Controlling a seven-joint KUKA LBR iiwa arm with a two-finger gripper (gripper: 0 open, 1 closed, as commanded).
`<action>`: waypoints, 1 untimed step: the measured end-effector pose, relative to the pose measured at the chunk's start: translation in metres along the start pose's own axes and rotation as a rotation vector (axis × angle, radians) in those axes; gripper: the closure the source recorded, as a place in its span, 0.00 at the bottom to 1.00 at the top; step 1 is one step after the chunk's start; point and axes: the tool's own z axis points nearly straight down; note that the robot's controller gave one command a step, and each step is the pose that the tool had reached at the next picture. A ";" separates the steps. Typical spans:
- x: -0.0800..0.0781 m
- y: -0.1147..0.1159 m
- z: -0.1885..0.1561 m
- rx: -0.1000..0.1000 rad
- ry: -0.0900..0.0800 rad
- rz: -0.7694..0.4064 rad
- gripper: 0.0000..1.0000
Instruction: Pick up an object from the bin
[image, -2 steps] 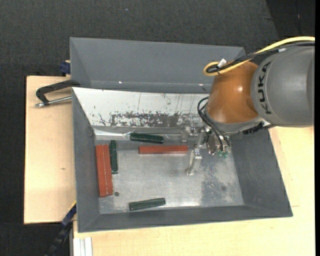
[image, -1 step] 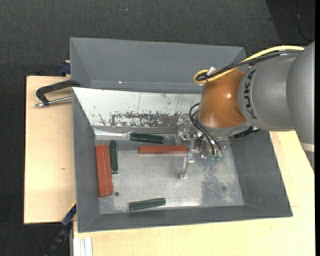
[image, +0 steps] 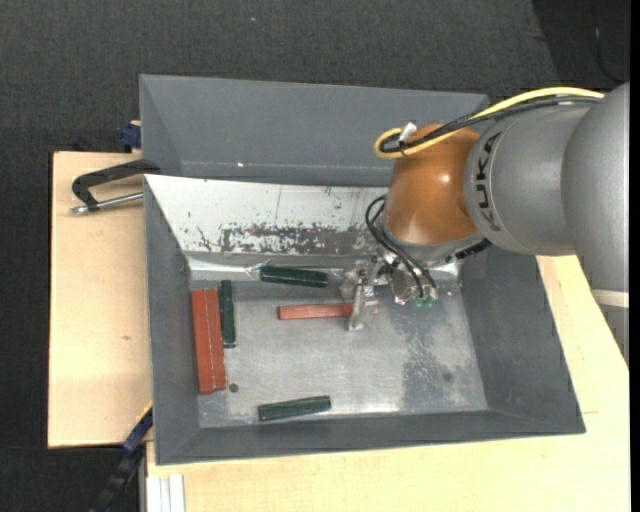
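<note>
My gripper (image: 358, 306) hangs low in the middle of the bin, toward the back wall, its metal fingers pointing down and left. A thin red-brown flat stick (image: 312, 313) lies on the floor just left of the fingertips, its right end touching or under them. A dark green stick (image: 294, 276) lies along the foot of the back wall, left of the gripper. Whether anything sits between the fingers is hidden.
A long red-brown block (image: 208, 340) lies along the left wall with a short dark green stick (image: 227, 314) beside it. Another dark green stick (image: 294, 408) lies near the front wall. The arm with its orange cover fills the bin's upper right.
</note>
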 end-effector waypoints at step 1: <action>0.000 0.000 0.000 0.000 0.000 -0.001 1.00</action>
